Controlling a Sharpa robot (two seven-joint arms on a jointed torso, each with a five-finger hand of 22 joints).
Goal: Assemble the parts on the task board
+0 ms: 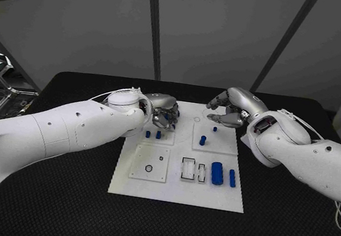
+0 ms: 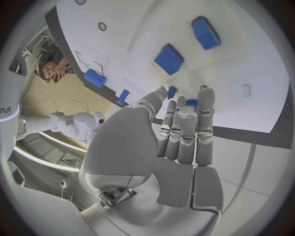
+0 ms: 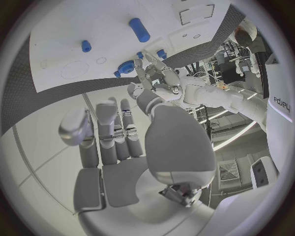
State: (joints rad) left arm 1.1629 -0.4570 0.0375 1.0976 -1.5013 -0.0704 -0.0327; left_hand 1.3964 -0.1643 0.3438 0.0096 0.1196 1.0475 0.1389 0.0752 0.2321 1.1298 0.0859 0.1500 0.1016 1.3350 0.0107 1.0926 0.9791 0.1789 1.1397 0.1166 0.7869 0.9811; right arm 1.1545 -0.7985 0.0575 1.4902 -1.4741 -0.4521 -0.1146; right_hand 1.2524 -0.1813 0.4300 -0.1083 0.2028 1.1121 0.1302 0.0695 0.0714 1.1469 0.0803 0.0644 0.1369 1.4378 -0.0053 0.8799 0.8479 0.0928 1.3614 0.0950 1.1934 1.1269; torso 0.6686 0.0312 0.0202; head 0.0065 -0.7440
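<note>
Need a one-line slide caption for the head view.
Both hands, left hand and right hand, hover over the far end of the white task board holding blue parts.

The flat rectangular task board [image 1: 211,198] is white, with thin black outlines of rectangles and small black rings drawn on it. The small plastic parts are blue: a thick cylinder [image 1: 217,173] and a slimmer rod [image 1: 232,178] lying side by side, a short peg [image 1: 202,140] standing alone, and two pegs [image 1: 153,134] of the same blue. The woven-textured table [image 1: 46,207] is black. The left robot hand [image 1: 164,115] and the right robot hand [image 1: 230,107] are silver-grey metal with darker grey fingers, and both arms have glossy white shells.
</note>
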